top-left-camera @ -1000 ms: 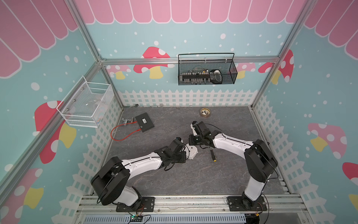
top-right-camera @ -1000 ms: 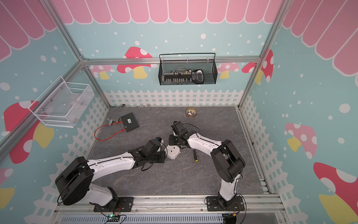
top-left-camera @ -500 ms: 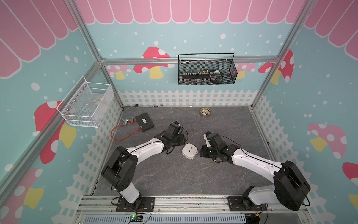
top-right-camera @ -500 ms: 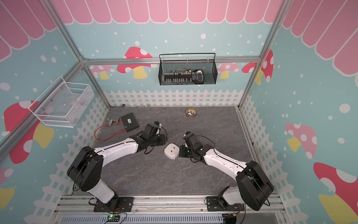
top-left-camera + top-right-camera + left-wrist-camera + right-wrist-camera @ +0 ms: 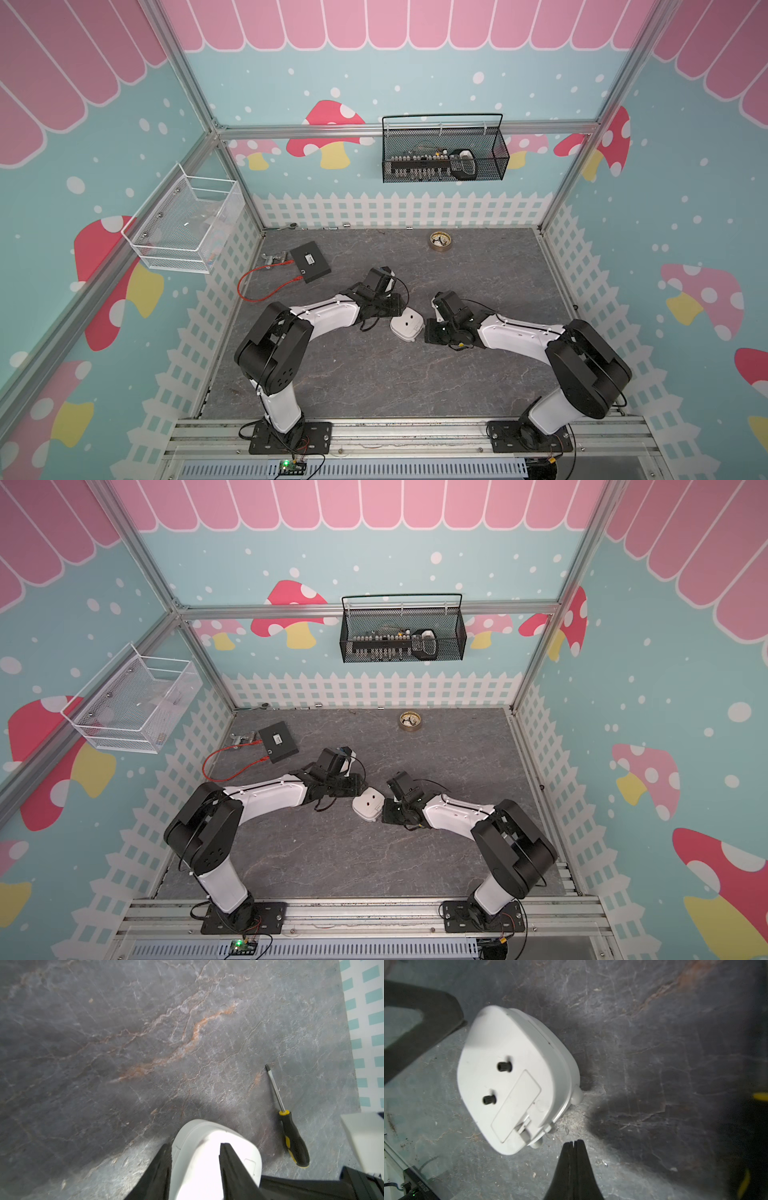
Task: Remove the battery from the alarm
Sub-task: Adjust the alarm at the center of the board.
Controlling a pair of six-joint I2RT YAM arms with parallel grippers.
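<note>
- White plastic sits right at your fingertips: the alarm [image 5: 512, 1076] lies back-up on the worktop [image 5: 654, 1043], just ahead of the right fingers [image 5: 569, 1157] and between the left fingers [image 5: 230, 1167].
- Your right fingers are pressed together and carry nothing. Their tips are just short of the alarm's latch end and are not touching it.
- Directly ahead of those tips is the latch tab [image 5: 525, 1128] of the rectangular cover [image 5: 517, 1105], which looks closed and flush with the back.
- The battery shows in no view. I judge it is inside, under that cover.
- Your left fingers stand part-way apart, astride the alarm's opposite rim, one by its side wall and one over its back. They read as a brace rather than a clamp, though I cannot tell how firmly they touch.
- The step in hand is opening the compartment, so the task is at an early stage.
- The next move calls for the closed right tips to meet the tab and work it free while the left side steadies the body. The light clock will likely slide if that brace is loose.
- The screwdriver [image 5: 293, 1138] lies flat on the worktop, off to the side of the left fingers and apart from the alarm.
- A brass disc [image 5: 440, 241] sits well apart from both sets of fingers, near the back fence. Leave it be.
</note>
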